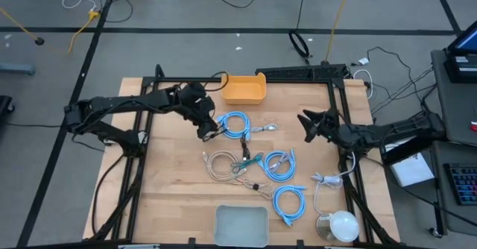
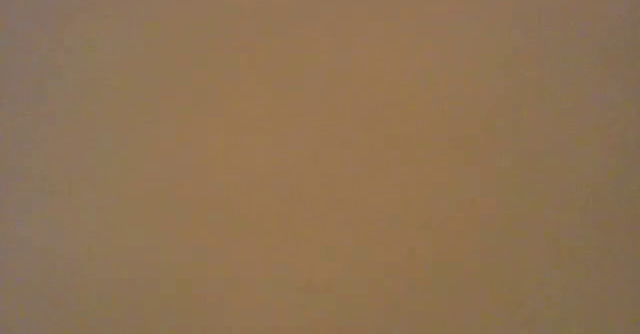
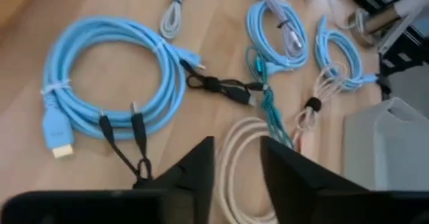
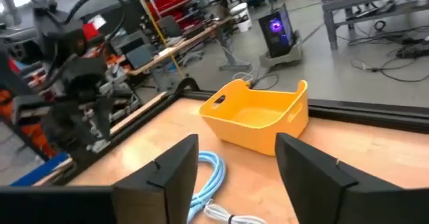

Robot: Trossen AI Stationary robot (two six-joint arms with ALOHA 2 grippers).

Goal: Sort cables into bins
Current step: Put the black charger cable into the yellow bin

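My left gripper (image 1: 206,127) (image 3: 238,167) is open and stands over the wood just left of a coiled light-blue cable (image 1: 235,124) (image 3: 107,80). A short black cable (image 3: 124,135) lies beside one finger. The beige coil (image 1: 221,163) (image 3: 242,150) shows through the finger gap, farther on. Two more light-blue coils (image 1: 281,165) (image 1: 289,202) lie toward the right and near side, with thin black and teal cables (image 3: 228,88) between the coils. My right gripper (image 1: 307,122) (image 4: 234,174) is open above the table's right part, facing the orange-yellow bin (image 1: 244,89) (image 4: 258,117). The grey bin (image 1: 241,225) sits at the near edge.
A round white dome (image 1: 343,225) and a loose white cord (image 1: 328,180) lie at the near right corner. The low view shows only a flat brownish blur. Bare wood lies along the table's left side and between the orange bin and my right gripper.
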